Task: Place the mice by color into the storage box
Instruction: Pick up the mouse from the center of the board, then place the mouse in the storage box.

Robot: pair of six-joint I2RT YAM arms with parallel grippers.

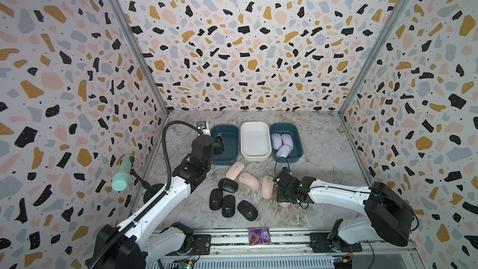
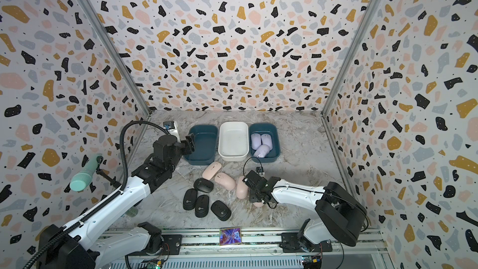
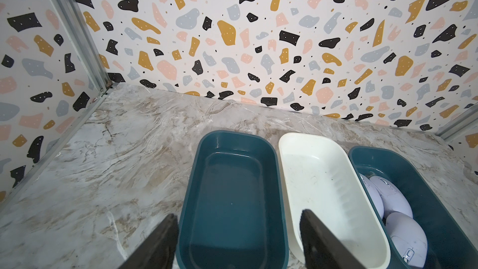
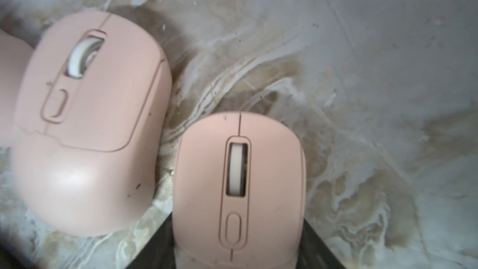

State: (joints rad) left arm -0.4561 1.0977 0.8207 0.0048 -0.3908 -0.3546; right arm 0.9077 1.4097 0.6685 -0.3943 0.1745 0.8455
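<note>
Three storage boxes stand in a row at the back: a teal box (image 1: 225,143), a white box (image 1: 254,141) and a second teal box (image 1: 285,142) holding three lilac mice (image 1: 282,143). Several black mice (image 1: 228,204) and three pink mice (image 1: 249,181) lie on the marble in front of them. My right gripper (image 1: 284,199) is low over the table, shut on a fourth pink mouse (image 4: 239,177), beside another pink mouse (image 4: 90,115). My left gripper (image 3: 239,216) hovers open over the near end of the empty left teal box (image 3: 232,190), holding nothing.
Patterned walls close in the back and both sides. A mint-green cylinder (image 1: 122,173) sticks out on a mount at the left wall. A small white device (image 1: 203,128) is mounted on my left wrist. A small picture card sits on the front rail.
</note>
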